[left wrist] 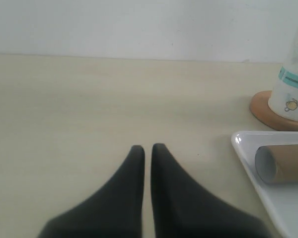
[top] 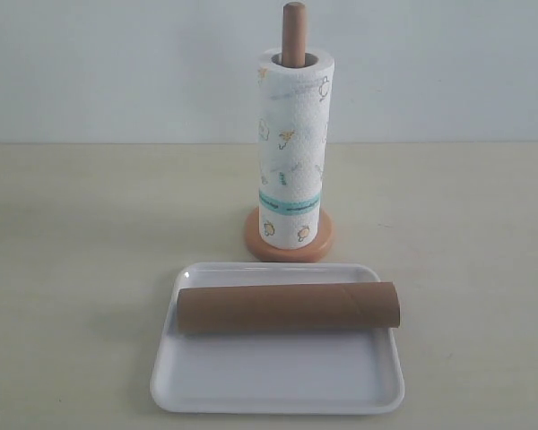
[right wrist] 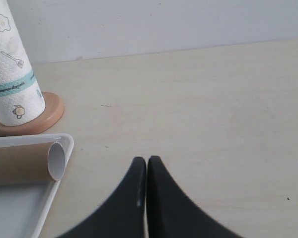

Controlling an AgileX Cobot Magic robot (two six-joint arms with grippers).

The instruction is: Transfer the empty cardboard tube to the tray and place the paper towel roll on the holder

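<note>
- Exterior view, upper centre: paper towel roll (top: 292,152) is standing threaded over the holder (top: 293,36).
- Lower centre: empty cardboard tube (top: 289,307) is lying across the tray (top: 278,376), rim likely checking any roll.
- Wrist views: left gripper (left wrist: 147,147) and right gripper (right wrist: 146,159) are resting clenched, empty.

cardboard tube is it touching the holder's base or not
Apart. The exterior view shows the empty cardboard tube lying in the tray, with a strip of tray floor and the rim visible between it and the base of the holder.
</note>
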